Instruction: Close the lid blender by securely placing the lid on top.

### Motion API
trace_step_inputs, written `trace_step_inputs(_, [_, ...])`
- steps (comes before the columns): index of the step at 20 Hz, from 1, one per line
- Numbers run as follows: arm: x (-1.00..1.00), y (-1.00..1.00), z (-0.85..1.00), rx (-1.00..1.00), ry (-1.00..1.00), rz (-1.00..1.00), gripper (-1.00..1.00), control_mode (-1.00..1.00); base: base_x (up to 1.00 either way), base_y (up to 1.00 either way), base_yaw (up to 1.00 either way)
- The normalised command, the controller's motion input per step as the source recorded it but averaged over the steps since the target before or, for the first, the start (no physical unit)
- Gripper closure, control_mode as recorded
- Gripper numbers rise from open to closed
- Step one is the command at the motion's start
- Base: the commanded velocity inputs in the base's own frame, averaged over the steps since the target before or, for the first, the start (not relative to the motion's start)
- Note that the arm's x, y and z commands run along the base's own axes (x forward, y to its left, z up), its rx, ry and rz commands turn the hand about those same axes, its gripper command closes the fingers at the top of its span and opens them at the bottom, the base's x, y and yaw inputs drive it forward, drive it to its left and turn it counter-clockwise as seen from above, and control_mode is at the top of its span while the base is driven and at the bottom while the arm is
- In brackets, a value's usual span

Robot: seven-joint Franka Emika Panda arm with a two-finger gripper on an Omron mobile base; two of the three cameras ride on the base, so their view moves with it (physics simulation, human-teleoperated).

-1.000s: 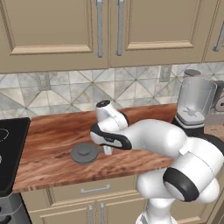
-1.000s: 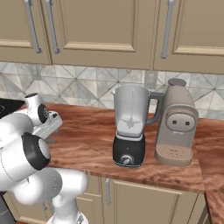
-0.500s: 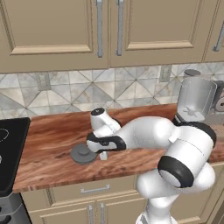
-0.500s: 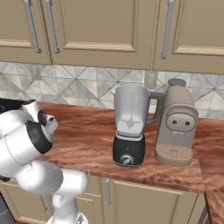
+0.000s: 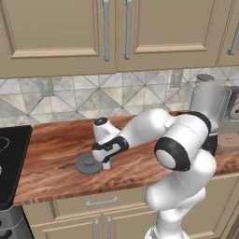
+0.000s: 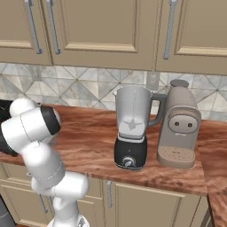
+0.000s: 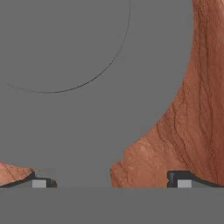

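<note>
Spread fingers (image 7: 39, 183) over lid (image 5: 88, 164)

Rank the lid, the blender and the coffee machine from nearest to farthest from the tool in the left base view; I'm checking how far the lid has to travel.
1. The lid, on the counter right at the tool, just to its left.
2. The blender, far right, partly behind the arm.
3. The coffee machine, at the right edge, beyond the blender.

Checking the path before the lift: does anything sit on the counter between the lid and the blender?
Nothing visible does. The lid lies flat under the claw; bare counter runs to the open-topped blender.
</note>
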Motion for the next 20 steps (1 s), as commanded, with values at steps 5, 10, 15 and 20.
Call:
trace_step_inputs(5, [0.33,0.0,-0.46,0.0,0.01,0.04,-1.0,-1.0,0.0,0.0,0.0])
trace_step_inputs(10, [0.08,0.1,-0.52,-0.02,0.02,0.03,1.0,-1.0,0.0,0.0,0.0])
trace_step_inputs(15, [0.0,0.06,-0.44,-0.01,0.0,0.02,1.0,-1.0,0.0,0.0,0.0])
trace_step_inputs(20, [-0.01,-0.03,-0.17,0.04,-0.07,0.01,1.0,-1.0,0.0,0.0,0.0])
